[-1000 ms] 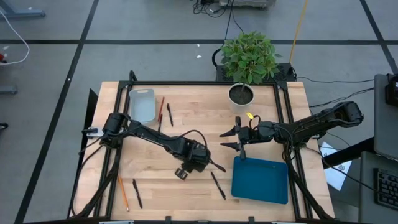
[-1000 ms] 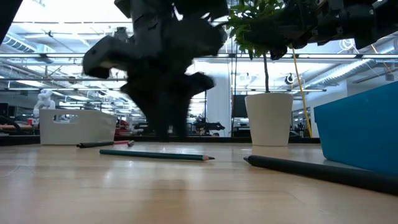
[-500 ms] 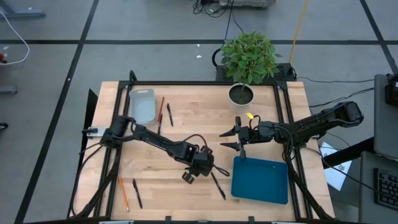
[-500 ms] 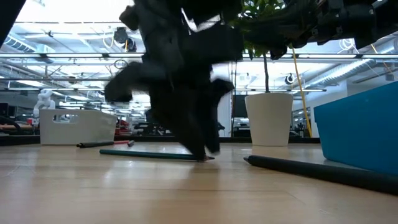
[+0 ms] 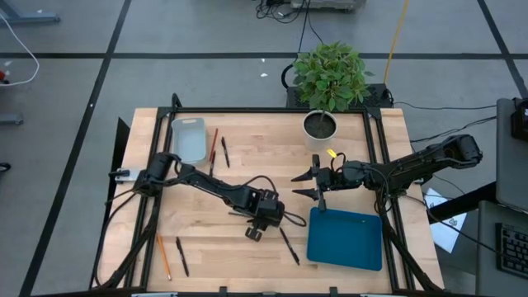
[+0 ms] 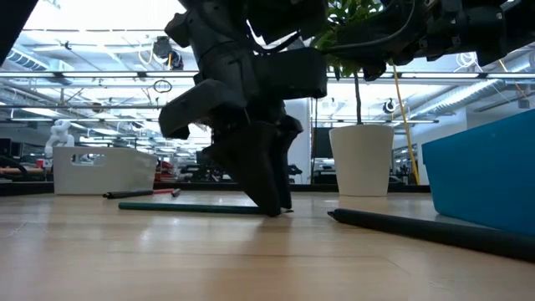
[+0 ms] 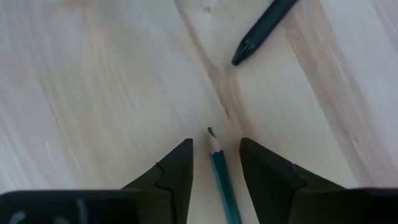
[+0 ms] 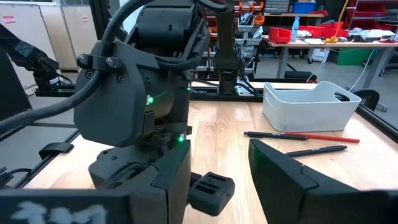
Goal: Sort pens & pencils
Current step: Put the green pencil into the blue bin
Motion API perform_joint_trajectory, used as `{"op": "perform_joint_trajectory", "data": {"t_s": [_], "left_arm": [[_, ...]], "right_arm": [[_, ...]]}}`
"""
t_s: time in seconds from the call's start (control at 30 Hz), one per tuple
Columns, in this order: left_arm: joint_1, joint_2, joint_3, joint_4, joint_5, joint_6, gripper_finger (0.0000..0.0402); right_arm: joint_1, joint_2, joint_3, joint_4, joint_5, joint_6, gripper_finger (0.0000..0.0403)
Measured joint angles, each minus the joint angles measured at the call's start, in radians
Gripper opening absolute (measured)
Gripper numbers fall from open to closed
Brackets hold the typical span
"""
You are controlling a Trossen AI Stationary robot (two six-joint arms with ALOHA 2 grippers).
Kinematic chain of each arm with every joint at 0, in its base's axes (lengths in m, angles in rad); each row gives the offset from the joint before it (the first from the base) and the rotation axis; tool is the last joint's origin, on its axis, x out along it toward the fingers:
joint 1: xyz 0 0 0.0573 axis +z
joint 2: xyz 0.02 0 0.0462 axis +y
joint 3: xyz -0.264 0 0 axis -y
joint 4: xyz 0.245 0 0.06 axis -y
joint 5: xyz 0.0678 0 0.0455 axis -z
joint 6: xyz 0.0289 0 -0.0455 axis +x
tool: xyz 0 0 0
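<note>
Low view: black pen (image 6: pixel 426 229) beside blue tray (image 6: pixel 489 171)

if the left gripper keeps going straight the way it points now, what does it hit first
Probably the bare wooden tabletop: the left gripper, fingers open, points steeply down and straddles the thin green pencil. Depth is unclear.
</note>
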Motion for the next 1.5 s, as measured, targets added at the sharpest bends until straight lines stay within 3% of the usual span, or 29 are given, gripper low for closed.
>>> {"op": "perform_joint_trajectory", "data": {"t_s": [0.3,0.57,0.93,1.03,1.23,1.5], "left_arm": [[0.046,0.0,-0.004,0.054,0.084,-0.229,0.014],[0.069,0.009,-0.002,0.043,0.137,-0.27,0.014],[0.011,0.021,0.0,0.025,-0.018,-0.245,0.0138],[0.003,0.021,0.0,0.014,-0.026,-0.244,0.0114],[0.006,0.021,0.0,0.005,-0.023,-0.24,0.0016],[0.012,0.01,-0.002,-0.009,-0.012,-0.234,0.0007]], "right_arm": [[0.0,0.0,0.0,0.008,0.0,0.013,0.015],[0.0,0.0,0.0,0.007,0.0,0.014,0.015],[0.0,0.0,0.0,0.006,0.0,0.014,0.015],[0.0,0.0,0.0,0.006,0.0,0.014,0.015],[0.0,0.0,0.0,0.007,0.0,0.014,0.015],[0.0,0.0,0.0,0.007,0.0,0.014,0.015]]}}
